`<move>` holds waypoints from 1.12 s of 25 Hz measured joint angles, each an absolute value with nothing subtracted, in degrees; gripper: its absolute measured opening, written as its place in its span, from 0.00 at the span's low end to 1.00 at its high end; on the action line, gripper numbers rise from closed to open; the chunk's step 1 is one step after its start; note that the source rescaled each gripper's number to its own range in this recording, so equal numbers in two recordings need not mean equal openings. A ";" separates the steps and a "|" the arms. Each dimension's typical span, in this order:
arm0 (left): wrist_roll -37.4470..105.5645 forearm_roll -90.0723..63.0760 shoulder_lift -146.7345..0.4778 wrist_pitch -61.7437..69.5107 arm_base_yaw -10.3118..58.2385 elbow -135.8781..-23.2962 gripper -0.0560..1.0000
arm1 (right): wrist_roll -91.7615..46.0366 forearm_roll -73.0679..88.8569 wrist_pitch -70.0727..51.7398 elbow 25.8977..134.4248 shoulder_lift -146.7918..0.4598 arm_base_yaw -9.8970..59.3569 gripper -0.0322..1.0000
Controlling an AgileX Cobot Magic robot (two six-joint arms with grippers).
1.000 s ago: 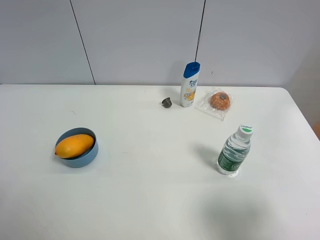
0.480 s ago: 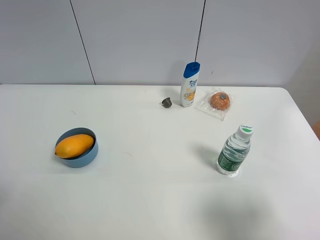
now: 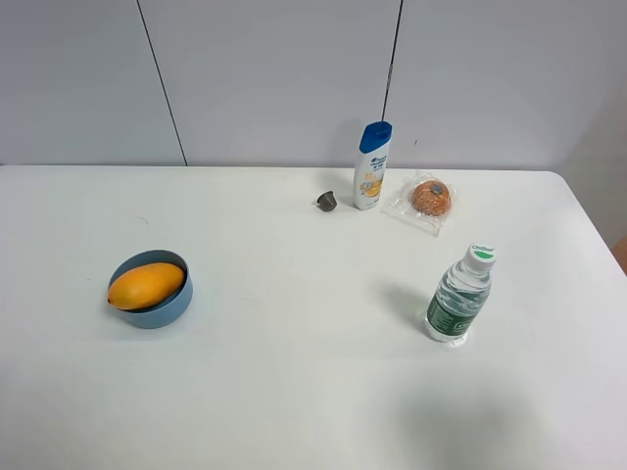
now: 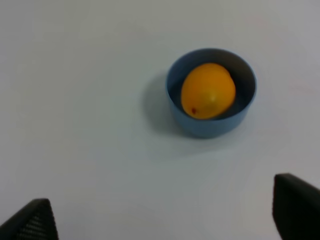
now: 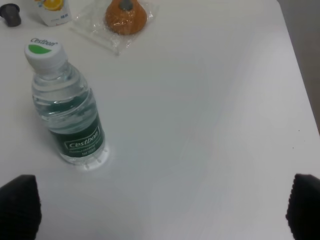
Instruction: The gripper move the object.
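The mango (image 3: 146, 285) lies in the blue bowl (image 3: 172, 306) on the desk (image 3: 294, 392), ahead of the left claw (image 4: 160, 220), whose tips stand wide apart and empty. The right claw (image 5: 160, 210) is spread too, near the water bottle (image 5: 67, 112). The smooth, rounded fruit could slip, or the light bowl could lift or slide along. Both claws show only their tips; neither appears in the high view.

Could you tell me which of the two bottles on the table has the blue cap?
The white shampoo bottle at the back by the wall; the clear water bottle nearer the front has a white-and-green cap.
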State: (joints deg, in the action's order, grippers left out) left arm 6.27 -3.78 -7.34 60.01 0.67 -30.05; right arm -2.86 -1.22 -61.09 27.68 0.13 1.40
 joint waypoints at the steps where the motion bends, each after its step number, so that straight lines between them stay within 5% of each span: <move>1: 6.27 -3.46 -6.61 60.01 0.67 -29.94 0.65 | -2.86 -1.22 -61.09 27.68 0.13 1.40 1.00; 8: 6.46 -2.63 -1.65 60.54 0.67 -29.23 0.65 | -2.86 -1.22 -61.09 27.68 0.13 1.40 1.00; 12: 6.46 -2.41 0.20 60.54 0.67 -29.23 0.91 | -2.86 -1.22 -61.09 27.68 0.13 1.40 1.00; 15: 6.46 -2.11 0.26 60.54 0.67 -29.23 0.98 | -2.86 -1.22 -61.09 27.68 0.13 1.40 1.00; 28: 6.46 -2.01 0.26 60.54 0.67 -29.23 0.99 | -2.86 -1.22 -61.09 27.68 0.13 1.40 1.00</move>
State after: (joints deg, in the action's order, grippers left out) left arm 6.46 -2.01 0.26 60.54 0.67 -29.23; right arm -2.86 -1.22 -61.09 27.68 0.13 1.40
